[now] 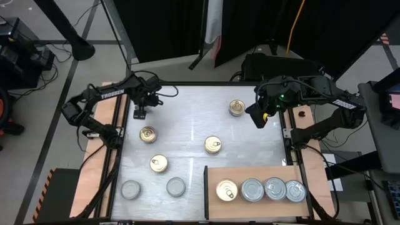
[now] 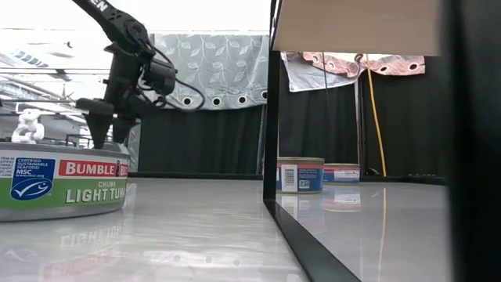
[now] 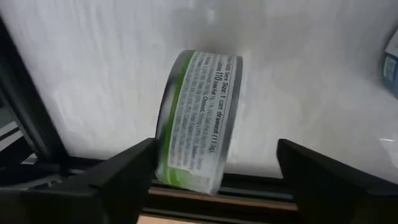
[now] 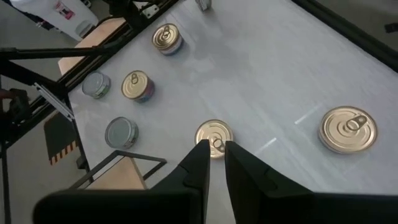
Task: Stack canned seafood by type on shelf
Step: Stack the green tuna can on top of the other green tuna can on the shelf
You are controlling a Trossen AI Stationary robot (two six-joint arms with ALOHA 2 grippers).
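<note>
Green-labelled can [image 3: 198, 118] between left gripper's [image 3: 217, 171] fingers

The white table [image 1: 194, 125] carries six loose cans [image 1: 213, 145]. The wooden shelf [image 1: 250, 173] lies at its front right corner, holding four cans [image 1: 253, 190] in one row.

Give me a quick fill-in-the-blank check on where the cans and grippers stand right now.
1. The shelf holds ____ cans in a row.
2. Of the cans on the shelf, ____ has a gold top.
3. The left gripper has its fingers ____.
4. The right gripper, over the table's far right part, is ____.

Missing words: four; one; open; shut
</note>
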